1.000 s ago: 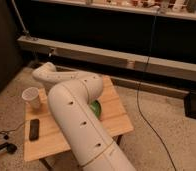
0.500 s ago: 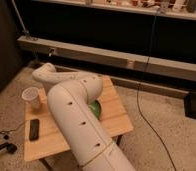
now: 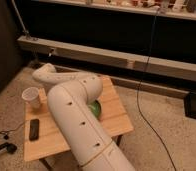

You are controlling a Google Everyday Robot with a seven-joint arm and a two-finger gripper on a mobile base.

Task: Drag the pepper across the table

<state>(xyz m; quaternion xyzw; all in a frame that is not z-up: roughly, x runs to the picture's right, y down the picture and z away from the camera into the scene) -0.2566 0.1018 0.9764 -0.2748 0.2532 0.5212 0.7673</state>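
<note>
The robot arm [image 3: 77, 122] enters from the near edge and covers most of the centre of the wooden worktop [image 3: 117, 120]. It bends back toward the far left corner, where its rounded end [image 3: 43, 75] sits. The tool is hidden behind the arm, so I cannot tell whether it is released or clenched. The pepper is not visible and its position cannot be determined. A green bowl [image 3: 95, 109] shows partly from under the arm near the worktop centre. A paper cup [image 3: 31, 97] stands upright at the left edge. A black slab [image 3: 34, 129] lies flat toward the near left corner, apart from the cup.
</note>
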